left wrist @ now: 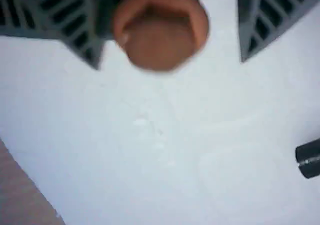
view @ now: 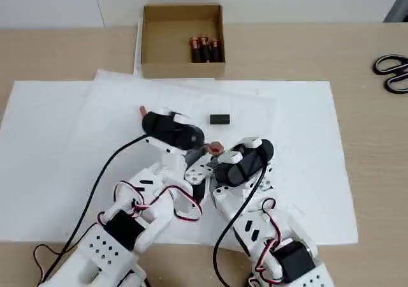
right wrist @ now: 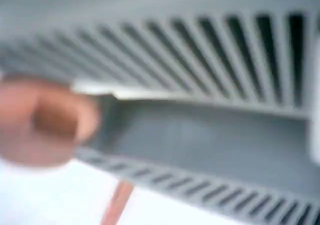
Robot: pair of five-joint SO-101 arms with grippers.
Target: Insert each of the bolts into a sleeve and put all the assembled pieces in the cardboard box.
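A copper bolt (view: 215, 148) hangs above the paper where both arms meet. In the left wrist view its round head (left wrist: 160, 32) sits between the grey ribbed fingers (left wrist: 75, 25) of my left gripper (left wrist: 167, 60), which is open around it. My right gripper (view: 224, 153) is right beside the same bolt (right wrist: 45, 120), among close grey ribbed surfaces. A black sleeve (view: 219, 118) (left wrist: 309, 157) lies free on the paper just beyond the arms. A second copper bolt (view: 143, 110) (right wrist: 117, 205) lies past the left arm. The cardboard box (view: 182, 70) at the back holds several assembled pieces (view: 205, 50).
White paper (view: 306, 172) covers most of the wooden table (view: 357, 51). Scissors (view: 392, 73) lie at the far right edge. The arms' cables trail toward the near edge.
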